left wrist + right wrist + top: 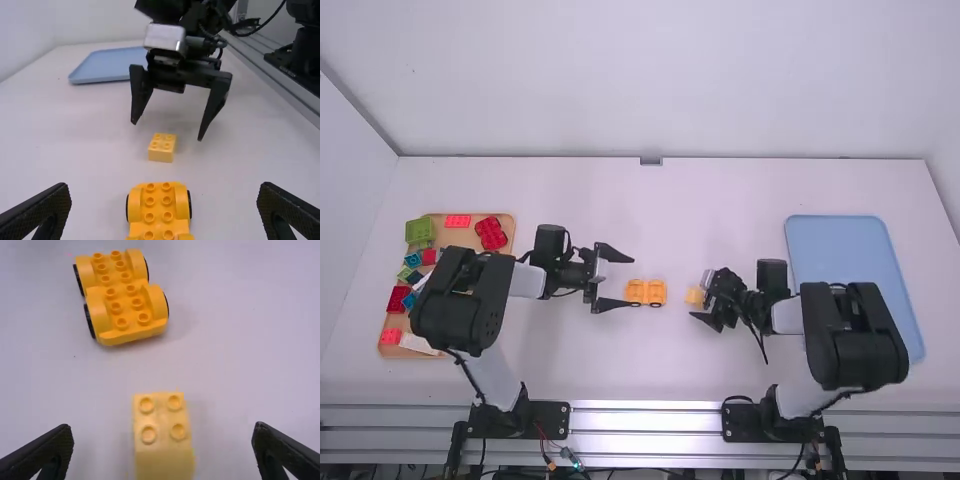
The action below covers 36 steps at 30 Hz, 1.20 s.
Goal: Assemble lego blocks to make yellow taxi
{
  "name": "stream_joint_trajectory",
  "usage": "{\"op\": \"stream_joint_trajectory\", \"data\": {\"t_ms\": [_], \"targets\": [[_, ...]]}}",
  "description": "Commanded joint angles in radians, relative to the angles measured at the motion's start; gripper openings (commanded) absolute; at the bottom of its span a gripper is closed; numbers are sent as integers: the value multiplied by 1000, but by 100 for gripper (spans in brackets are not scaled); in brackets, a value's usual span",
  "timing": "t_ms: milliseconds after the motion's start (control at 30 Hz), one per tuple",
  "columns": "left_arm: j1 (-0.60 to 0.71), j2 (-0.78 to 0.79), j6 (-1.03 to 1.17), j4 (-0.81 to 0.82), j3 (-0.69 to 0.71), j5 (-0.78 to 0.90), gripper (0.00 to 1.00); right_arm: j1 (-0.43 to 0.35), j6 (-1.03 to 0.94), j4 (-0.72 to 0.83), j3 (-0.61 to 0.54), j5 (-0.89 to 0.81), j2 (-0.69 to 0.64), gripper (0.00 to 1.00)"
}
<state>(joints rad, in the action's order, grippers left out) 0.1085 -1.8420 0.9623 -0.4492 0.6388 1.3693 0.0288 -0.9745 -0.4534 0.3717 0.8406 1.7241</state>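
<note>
In the high view my left gripper (616,279) stands open just left of the orange car base (646,292), and my right gripper (700,299) is around a small yellow brick (694,296). The left wrist view has the wheeled base (159,207) between and beyond the open left gripper (164,200); farther off, the brick (162,147) lies on the table below the other arm's spread fingers. From the right wrist, the yellow brick (162,435) shows between the open fingers of the right gripper (162,437), untouched, with the studded base (120,297) beyond it.
A wooden tray (388,340) of red, green, blue and white blocks lies at the far left, partly under the left arm. A blue tray (840,250) lies at the right, partly behind the right arm. The base and brick stand apart mid-table.
</note>
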Motion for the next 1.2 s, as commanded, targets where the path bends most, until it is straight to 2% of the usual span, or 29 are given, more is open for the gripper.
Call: {"op": "stream_joint_trajectory", "data": {"t_ms": [0,133,333,533,633,700,867,967,1033,1167], "targets": [[9,-4,-4,4,7,38,99,-35,-22,-3,55,115,66,88],[9,-4,-5,5,7,38,99,-69,-84,-3,59,175,104,84],[9,-4,-4,5,7,37,99,-47,-149,11,60,177,151,75],[9,-4,-6,5,7,37,99,-27,-141,12,61,134,158,59],[9,-4,-8,4,7,37,99,-30,-126,13,61,128,158,47],[9,-4,-8,5,7,37,99,-27,-126,15,61,126,158,45],[9,-4,-6,18,7,26,99,-23,-84,15,60,63,158,30],[9,-4,-5,27,7,18,99,-13,-84,16,60,59,158,28],[9,-4,-5,37,7,-20,99,-9,-84,15,61,60,158,23],[20,-4,9,99,7,-147,99,-18,-67,-3,61,127,133,22]]}}
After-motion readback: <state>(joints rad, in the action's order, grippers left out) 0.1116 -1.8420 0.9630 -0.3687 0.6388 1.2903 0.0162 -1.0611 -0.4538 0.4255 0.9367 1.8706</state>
